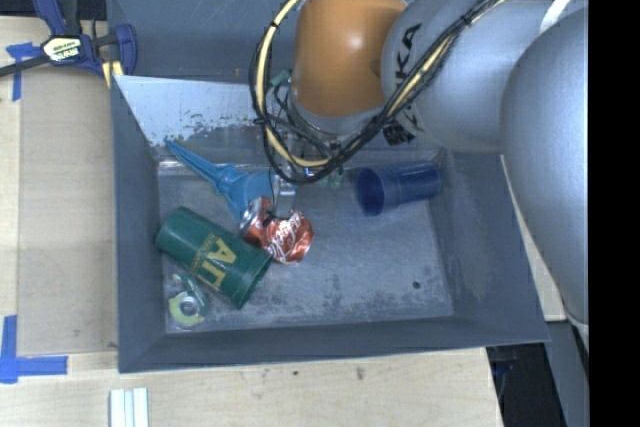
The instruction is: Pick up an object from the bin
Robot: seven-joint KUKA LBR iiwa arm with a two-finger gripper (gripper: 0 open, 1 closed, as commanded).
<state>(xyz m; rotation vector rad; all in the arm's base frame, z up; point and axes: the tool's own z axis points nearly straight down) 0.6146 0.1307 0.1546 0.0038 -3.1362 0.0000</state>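
Gripper [284, 210] low at frame centre, tip at the crushed red can [283, 238], between blue funnel [228, 179] and green cup [212, 256]. Spread or pressed together: cannot tell.

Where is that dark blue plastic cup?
In the camera view, the dark blue plastic cup lies on its side in the right half of the grey metal bin, right of the crushed red can.
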